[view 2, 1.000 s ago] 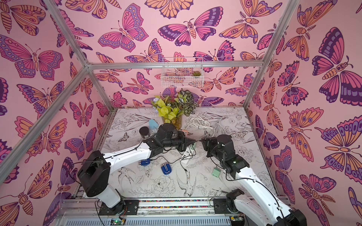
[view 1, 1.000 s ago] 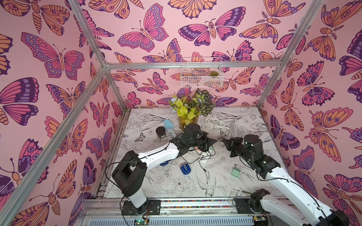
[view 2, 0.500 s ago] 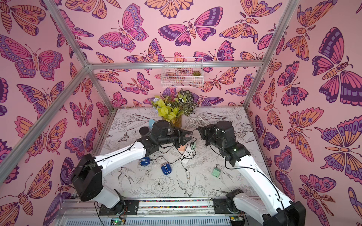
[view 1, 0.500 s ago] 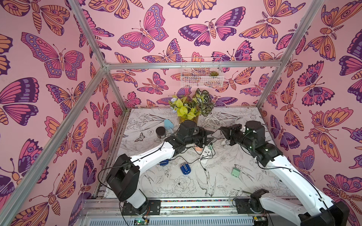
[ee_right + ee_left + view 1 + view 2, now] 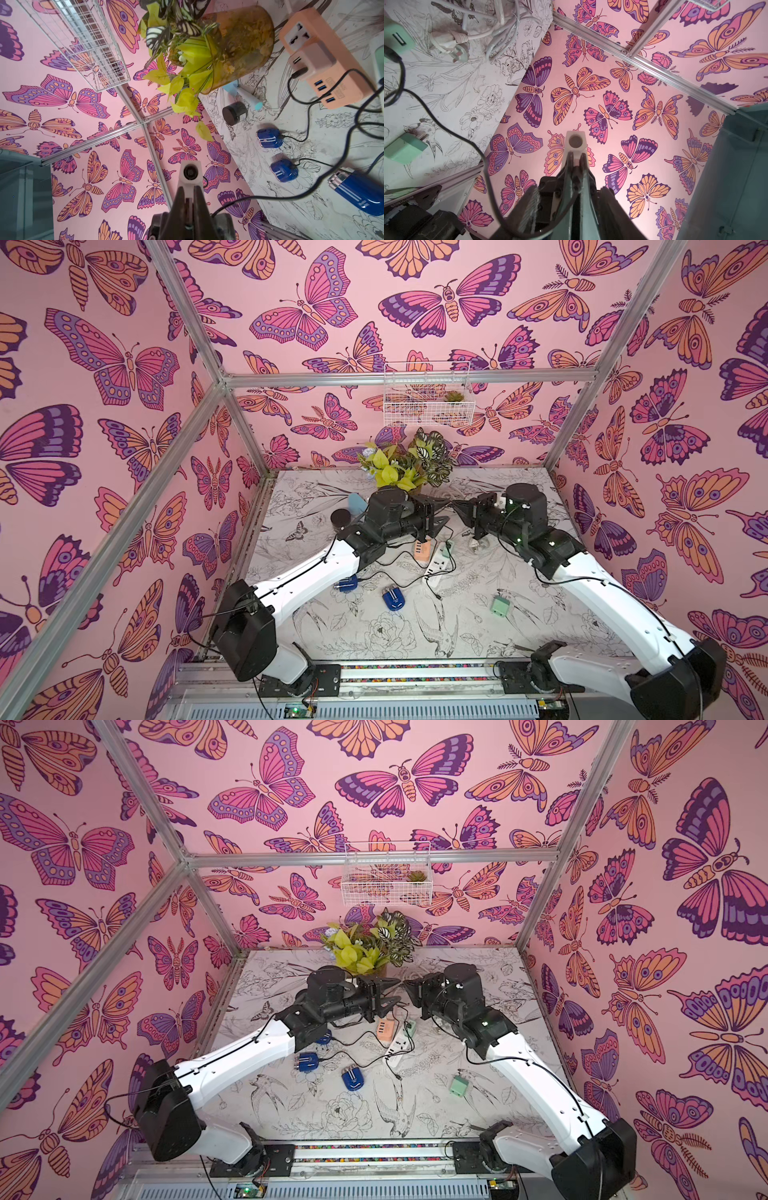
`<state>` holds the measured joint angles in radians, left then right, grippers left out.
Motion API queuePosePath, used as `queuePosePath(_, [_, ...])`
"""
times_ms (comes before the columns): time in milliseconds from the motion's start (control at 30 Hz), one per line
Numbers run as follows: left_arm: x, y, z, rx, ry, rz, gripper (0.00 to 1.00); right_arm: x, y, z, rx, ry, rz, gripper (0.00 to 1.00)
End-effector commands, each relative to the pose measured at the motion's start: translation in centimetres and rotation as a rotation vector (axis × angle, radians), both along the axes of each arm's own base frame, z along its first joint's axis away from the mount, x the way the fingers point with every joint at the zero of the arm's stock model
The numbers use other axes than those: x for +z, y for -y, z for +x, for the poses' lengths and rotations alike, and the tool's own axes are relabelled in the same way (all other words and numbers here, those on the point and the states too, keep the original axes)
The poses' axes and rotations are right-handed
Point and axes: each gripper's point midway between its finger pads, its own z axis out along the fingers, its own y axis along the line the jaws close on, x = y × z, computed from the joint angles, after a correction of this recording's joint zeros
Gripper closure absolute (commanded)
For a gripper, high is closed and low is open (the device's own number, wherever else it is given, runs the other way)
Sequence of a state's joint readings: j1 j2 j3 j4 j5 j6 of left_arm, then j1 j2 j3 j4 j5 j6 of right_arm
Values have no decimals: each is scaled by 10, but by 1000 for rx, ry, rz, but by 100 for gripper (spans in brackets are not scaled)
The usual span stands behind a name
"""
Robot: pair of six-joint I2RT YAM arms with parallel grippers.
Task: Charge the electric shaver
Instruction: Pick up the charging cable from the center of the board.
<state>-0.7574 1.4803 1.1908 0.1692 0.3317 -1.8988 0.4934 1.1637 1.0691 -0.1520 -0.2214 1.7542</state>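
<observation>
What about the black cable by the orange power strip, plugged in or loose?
Plugged in: its plug sits in the pink adapter on the strip.

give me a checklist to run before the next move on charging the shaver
1. left gripper open, empty: ok
2. right gripper shut, holding nothing: not ok, holds a black cable
3. black cable seated in pink adapter on orange power strip: ok
4. front blue shaver has a cable plugged in: not ok, no cable in it
5. white mains plug in a socket: not ok, lies loose
</observation>
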Motion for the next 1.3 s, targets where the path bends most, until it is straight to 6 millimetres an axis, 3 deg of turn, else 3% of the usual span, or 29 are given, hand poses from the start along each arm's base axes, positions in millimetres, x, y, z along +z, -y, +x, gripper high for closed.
queuePosePath(0, [15, -9, 1, 21, 45, 3, 61, 24, -5, 5, -20, 45, 55, 100])
queuePosePath(133, [11, -13, 5, 34, 40, 17, 66, 32, -11, 3, -4, 48, 61, 100])
queuePosePath(367, [17, -8, 12, 28, 58, 9, 67, 24, -13, -3, 2, 30, 66, 100])
queuePosePath(500, [13, -7, 13, 28, 53, 12, 78, 22, -12, -4, 2, 29, 61, 100])
queuePosePath(700, [11, -4, 13, 16, 48, 15, 82, 23, -14, -3, 8, 30, 68, 100])
queuePosePath(1033, [3, -4, 18, 14, 30, 26, 100, 19, -13, -8, 13, 20, 64, 100])
queuePosePath(1167, [1, -6, 17, 16, 25, 31, 100, 17, -10, -9, 9, 18, 50, 100])
queuePosePath(1267, [0, -9, 17, 17, 21, 33, 100, 10, 0, -8, -24, 7, 27, 88])
